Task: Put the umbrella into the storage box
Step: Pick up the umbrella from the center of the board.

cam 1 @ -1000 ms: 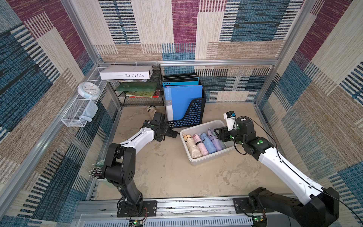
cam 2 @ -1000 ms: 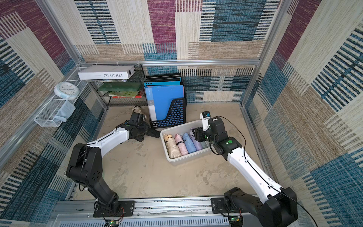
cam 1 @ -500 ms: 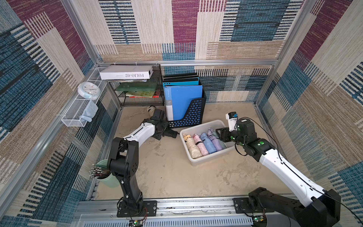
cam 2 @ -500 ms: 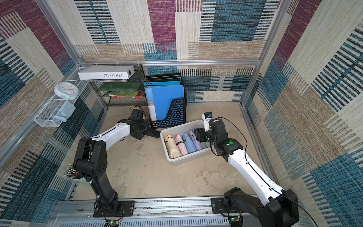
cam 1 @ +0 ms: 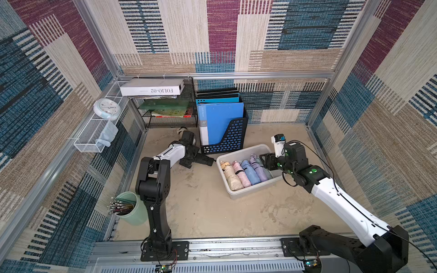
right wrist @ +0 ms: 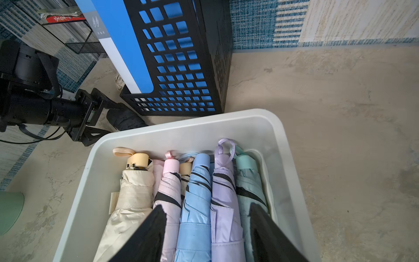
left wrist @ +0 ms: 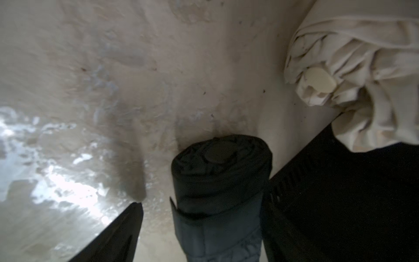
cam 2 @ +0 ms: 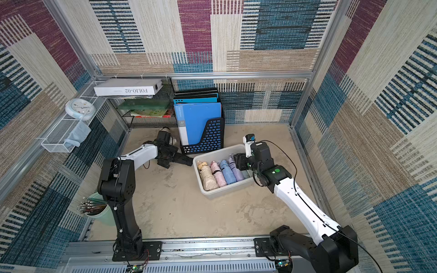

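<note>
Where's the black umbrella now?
In a top view the black umbrella lies on the table inside the open left gripper, left of the storage box.

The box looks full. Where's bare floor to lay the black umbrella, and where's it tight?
Bare: the wide floor between box and front rail; the strip behind the box, right of the file holder. Tight: the box, full of umbrellas; the gap between it and the file holder, where the left gripper straddles the black umbrella.
</note>
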{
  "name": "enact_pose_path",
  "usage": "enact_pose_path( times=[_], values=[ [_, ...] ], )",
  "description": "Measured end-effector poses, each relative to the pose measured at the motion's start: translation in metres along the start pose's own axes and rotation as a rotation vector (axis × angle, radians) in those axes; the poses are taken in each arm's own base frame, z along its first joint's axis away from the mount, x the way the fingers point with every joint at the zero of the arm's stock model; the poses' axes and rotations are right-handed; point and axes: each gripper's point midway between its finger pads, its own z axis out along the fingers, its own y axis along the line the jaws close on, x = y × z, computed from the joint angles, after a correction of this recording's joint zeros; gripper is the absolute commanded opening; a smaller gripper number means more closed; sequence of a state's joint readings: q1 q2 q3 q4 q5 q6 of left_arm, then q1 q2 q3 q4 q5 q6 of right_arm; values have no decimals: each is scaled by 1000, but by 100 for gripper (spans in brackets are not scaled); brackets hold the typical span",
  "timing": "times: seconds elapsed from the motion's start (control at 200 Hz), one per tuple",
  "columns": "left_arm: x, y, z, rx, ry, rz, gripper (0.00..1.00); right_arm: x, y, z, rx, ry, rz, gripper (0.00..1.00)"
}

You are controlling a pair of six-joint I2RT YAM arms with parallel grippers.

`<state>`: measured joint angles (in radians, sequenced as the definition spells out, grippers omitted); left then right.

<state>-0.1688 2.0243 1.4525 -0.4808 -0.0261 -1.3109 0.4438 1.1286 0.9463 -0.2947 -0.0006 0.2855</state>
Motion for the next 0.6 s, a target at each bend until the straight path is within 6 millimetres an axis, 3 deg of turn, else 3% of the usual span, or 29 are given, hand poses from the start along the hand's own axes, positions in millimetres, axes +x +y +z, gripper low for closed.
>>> enact_pose_path(
  times=[0.306, 0.601],
  values=[
    [8, 4, 9, -6, 54, 3, 66, -1, -1, 0, 8, -1, 10, 63],
    [26, 56, -16, -67, 82, -43, 49, 15, -10, -13, 31, -18, 37, 62]
  ],
)
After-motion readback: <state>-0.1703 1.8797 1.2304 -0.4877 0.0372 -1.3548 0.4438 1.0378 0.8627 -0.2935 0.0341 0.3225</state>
